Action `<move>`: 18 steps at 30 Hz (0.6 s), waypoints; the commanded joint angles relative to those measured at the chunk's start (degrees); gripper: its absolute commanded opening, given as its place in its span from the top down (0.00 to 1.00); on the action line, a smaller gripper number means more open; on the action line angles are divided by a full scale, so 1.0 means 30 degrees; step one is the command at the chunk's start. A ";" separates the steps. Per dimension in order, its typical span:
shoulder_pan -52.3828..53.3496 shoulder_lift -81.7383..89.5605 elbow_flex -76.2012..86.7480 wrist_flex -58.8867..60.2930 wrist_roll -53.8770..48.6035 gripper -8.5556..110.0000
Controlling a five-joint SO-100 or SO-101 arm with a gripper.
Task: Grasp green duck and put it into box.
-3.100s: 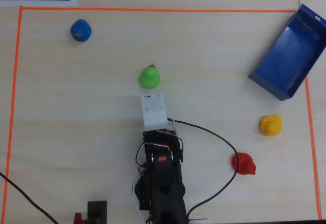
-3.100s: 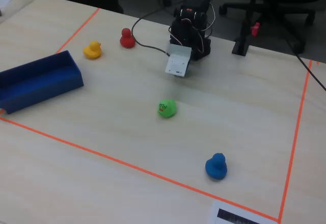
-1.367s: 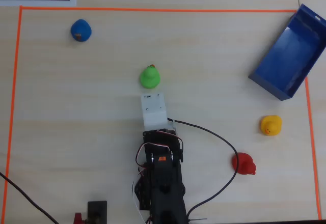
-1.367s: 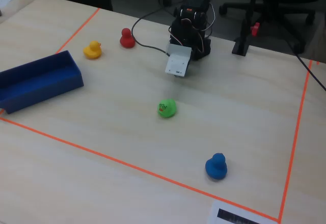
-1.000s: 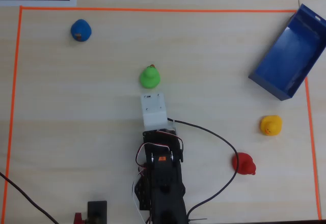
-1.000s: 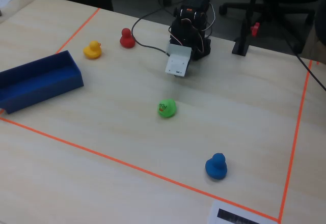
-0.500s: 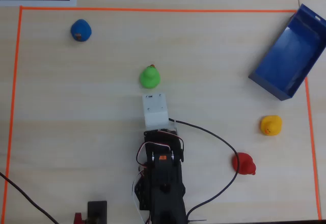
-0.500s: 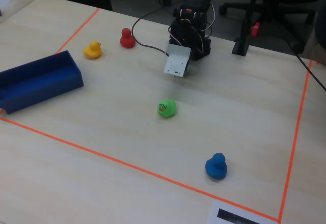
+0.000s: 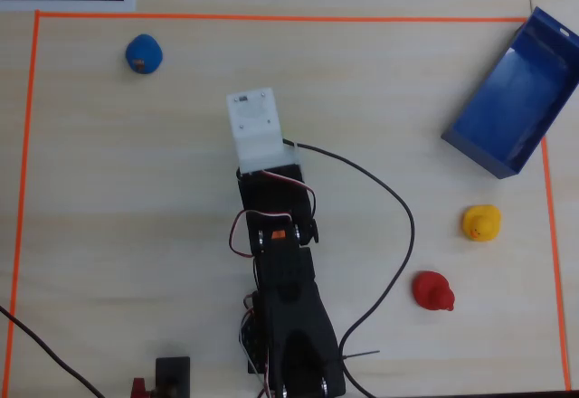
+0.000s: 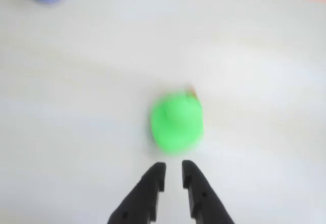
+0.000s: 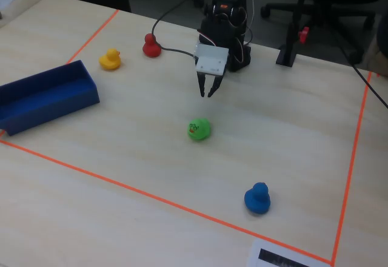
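In the fixed view the claw [image 11: 206,93] hangs above the desk [image 11: 285,127], tips pointing down, and holds nothing. Its two dark fingers [image 10: 147,191] stand nearly together in the wrist view, with only a narrow slit between the tips.

The green duck [image 11: 199,128] sits on the desk inside the orange tape [image 11: 151,197], apart from the claw and untouched. In the fixed view it lies below the claw tips, nearer the camera and on the far side from the arm's base [image 11: 227,33]. In the wrist view the duck [image 10: 177,122] is blurred, just ahead of the fingertips and a little right of the slit, with bare desk showing between it and the tips. In the overhead view the arm's white wrist plate [image 9: 254,127] covers the spot where the duck would be, so it cannot be seen there.

The box [image 9: 516,95] lies at the right edge of the overhead view, turned at an angle across the tape, well apart from the claw; in the fixed view it sits at the far left [image 11: 45,100].

The blue duck [image 9: 144,53] is at the upper left of the overhead view. The yellow duck [image 9: 481,222] and red duck [image 9: 432,290] sit at the right, below the box. A black cable [image 9: 389,235] loops across the desk from the arm.
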 commanded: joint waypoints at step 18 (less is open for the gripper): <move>0.2461 -0.8730 -0.0264 -0.9492 -0.1553 0.48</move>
